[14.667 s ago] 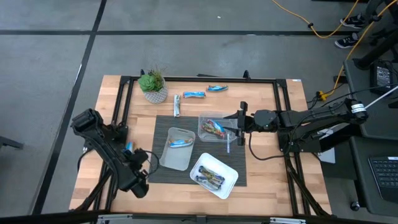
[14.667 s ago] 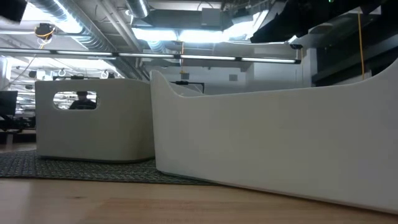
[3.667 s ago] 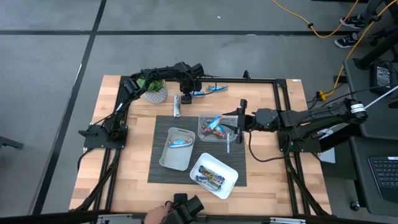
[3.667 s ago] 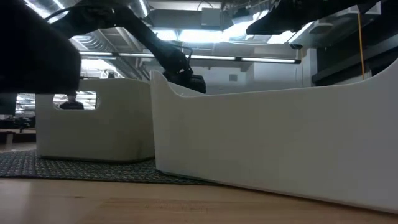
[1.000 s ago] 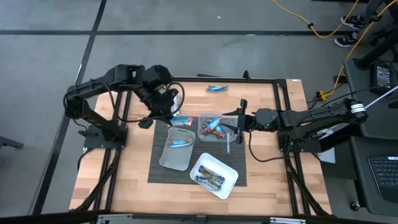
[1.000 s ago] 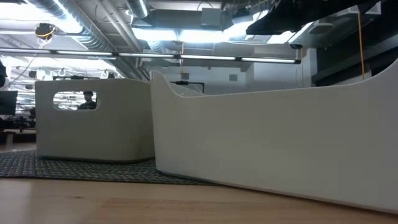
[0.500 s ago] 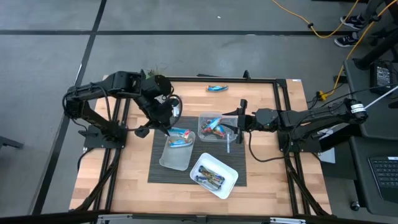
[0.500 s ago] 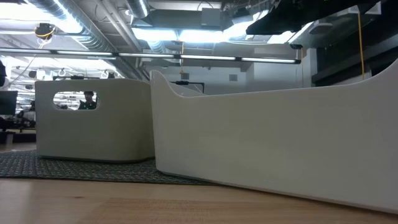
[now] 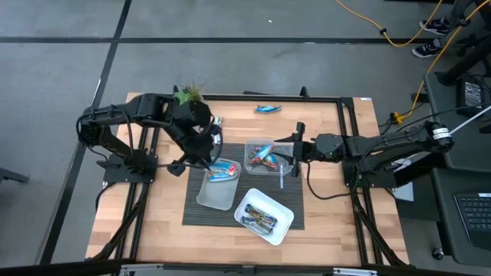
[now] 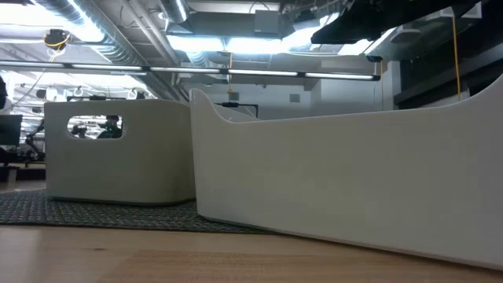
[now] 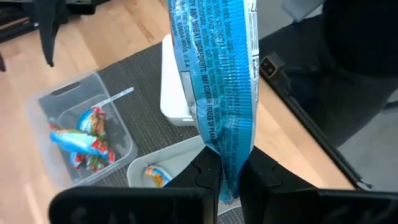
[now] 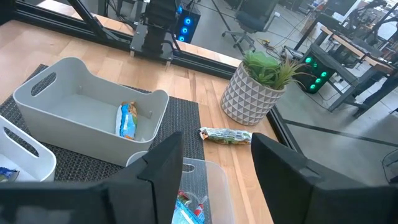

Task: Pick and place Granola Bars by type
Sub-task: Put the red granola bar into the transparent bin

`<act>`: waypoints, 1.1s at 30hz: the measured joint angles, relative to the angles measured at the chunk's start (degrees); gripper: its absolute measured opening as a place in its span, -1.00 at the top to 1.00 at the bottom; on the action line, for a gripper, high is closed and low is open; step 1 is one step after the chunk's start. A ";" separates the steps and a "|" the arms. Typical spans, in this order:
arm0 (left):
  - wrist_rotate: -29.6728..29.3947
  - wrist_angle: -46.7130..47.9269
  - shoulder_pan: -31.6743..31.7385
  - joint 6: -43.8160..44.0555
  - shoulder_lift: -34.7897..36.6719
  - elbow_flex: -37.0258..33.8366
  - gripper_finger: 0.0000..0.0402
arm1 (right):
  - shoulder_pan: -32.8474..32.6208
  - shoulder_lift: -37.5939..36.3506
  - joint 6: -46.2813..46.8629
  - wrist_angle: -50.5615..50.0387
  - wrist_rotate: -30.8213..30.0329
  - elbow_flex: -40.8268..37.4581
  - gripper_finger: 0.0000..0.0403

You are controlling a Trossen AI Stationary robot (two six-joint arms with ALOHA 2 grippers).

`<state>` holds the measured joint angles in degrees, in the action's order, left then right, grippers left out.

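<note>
The left gripper [image 9: 209,159], left of centre in the high view, is clamped on a shiny blue foil-wrapped granola bar [image 11: 222,87] above the grey oblong plastic tray [image 9: 217,184], which holds one blue bar [image 12: 127,119]; the clear plastic tray [image 9: 265,157] just beside it holds colourful bars. The right gripper [image 9: 296,149] waits at the clear tray's right edge with its fingers spread and empty; one blue bar [image 9: 268,109] lies on the wooden surface [image 9: 330,192] at upper centre.

Overhead, table-level, wrist views share grey tray [image 9: 218,184].
</note>
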<state>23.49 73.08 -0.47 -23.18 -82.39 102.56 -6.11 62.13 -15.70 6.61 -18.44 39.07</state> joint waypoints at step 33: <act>-4.27 -7.23 7.26 -11.12 -15.54 0.02 0.88 | -0.02 0.00 -3.35 2.65 -0.02 0.02 0.05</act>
<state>19.22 65.85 6.79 -34.30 -97.93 102.59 -6.13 62.13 -19.06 9.26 -18.46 39.09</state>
